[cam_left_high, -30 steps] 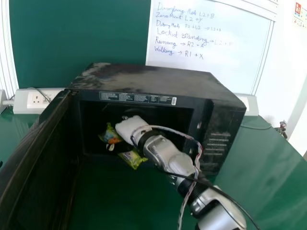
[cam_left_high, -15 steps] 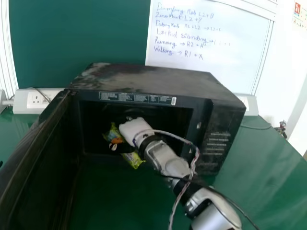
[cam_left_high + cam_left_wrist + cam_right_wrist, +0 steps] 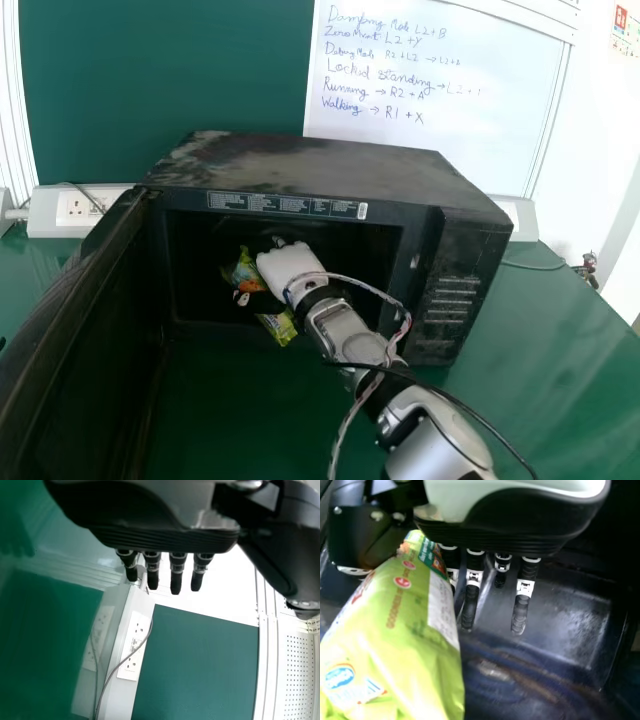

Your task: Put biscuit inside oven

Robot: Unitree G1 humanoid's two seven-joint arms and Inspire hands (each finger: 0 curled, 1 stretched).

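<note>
Glossy green table (image 3: 240,410) is carrying one boxy black oven (image 3: 310,165), its top looking dusty. One biscuit (image 3: 281,328), in shiny, creased, lime-green wrapper, is hanging at the oven's mouth; right hand (image 3: 285,265) is pinching it between thumb and fingers. Left hand (image 3: 155,537) is keeping fingers straight, holding nothing.

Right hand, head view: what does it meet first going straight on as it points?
Probably the oven's inner wall, with the green packet carried along by the right hand. Back or left side, I can't tell; depth is unclear.
</note>
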